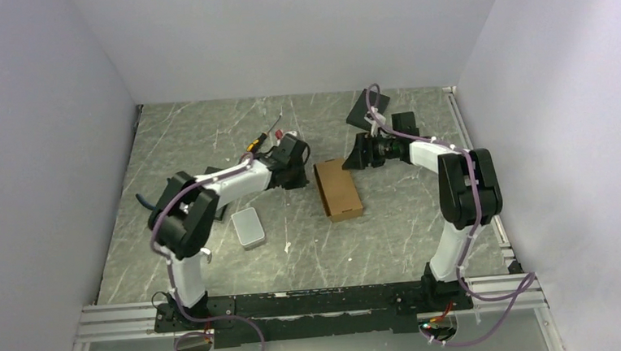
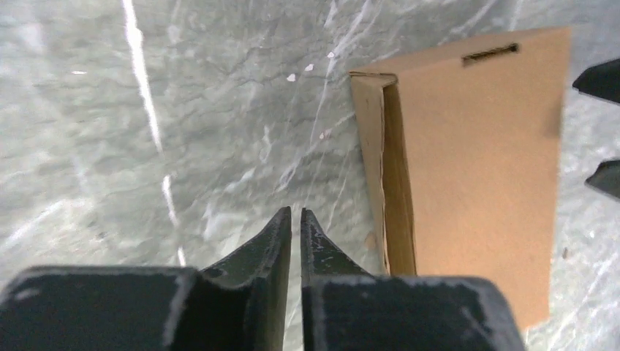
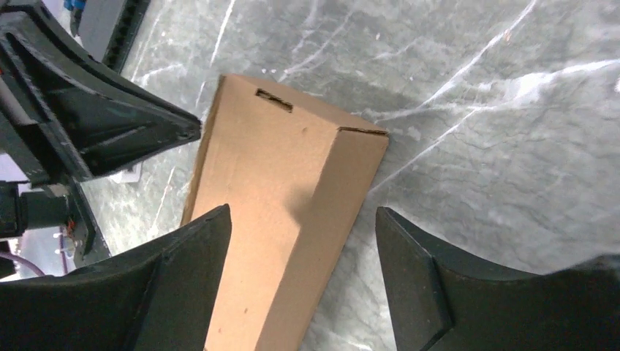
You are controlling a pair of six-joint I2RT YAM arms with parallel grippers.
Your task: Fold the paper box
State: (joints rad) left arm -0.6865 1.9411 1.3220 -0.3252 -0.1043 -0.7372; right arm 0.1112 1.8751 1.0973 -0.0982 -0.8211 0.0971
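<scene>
The paper box (image 1: 338,189) is a tan cardboard carton lying flat on the grey marbled table, its long axis running front to back. It also shows in the left wrist view (image 2: 475,161), with a slot near its far end and one long side edge slightly open. It shows in the right wrist view (image 3: 281,212) too. My left gripper (image 1: 300,161) is shut and empty just left of the box; its fingertips (image 2: 296,213) are apart from the box edge. My right gripper (image 1: 353,155) is open wide (image 3: 303,219), just right of the box's far end, above it.
A small grey tin (image 1: 248,227) lies front left of the box. A screwdriver with a yellow and black handle (image 1: 262,135) lies behind the left arm. A black flat slab (image 1: 366,109) lies behind the right gripper. White walls close in the table.
</scene>
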